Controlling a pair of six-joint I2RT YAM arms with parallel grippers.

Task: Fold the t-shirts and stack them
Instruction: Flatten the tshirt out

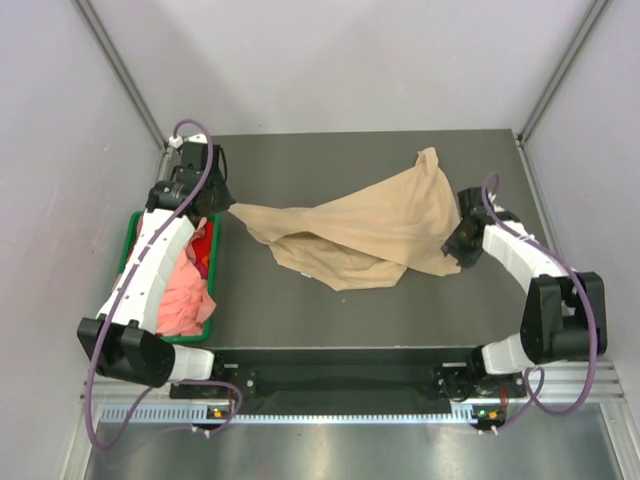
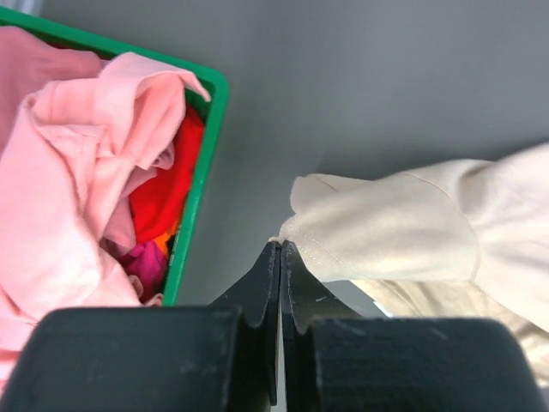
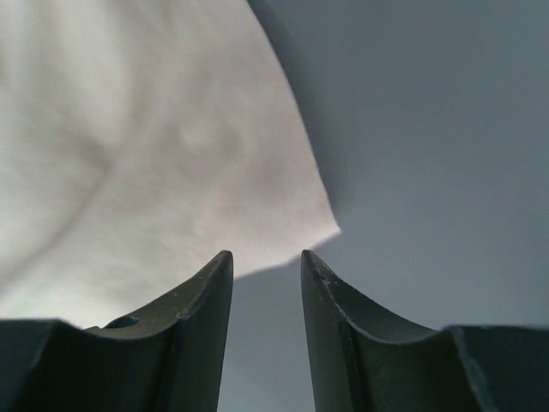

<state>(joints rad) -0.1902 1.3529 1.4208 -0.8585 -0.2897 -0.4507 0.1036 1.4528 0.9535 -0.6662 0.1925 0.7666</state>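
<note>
Top external view: tan t-shirt (image 1: 350, 235) lies crumpled across the middle of the tabletop (image 1: 300, 320), with one end drawn out toward 9 o'clock and a peak at 1 o'clock. Pink t-shirts (image 1: 185, 295) sit heaped in the green bin (image 1: 216, 280) at 8 o'clock, with a red cloth (image 2: 163, 193) among them.

Left jaws are pressed fully together at 9 o'clock, pinching a hem corner of the tan t-shirt right at the tips (left wrist view). Right jaws stand partly apart at 3 o'clock with nothing between them. The shirt's edge lies just beyond the tips.

Step in hand, my read: spread the shirt flat before any fold. To do it well, the right jaws should move onto that near corner and take a single layer well inside the tips. Both arms then pull apart toward 9 and 3 with the cloth low, so it settles flat.

Risks: the thin tip grip on the left may slip, and the doubled layers near 6 o'clock may not open out.
</note>
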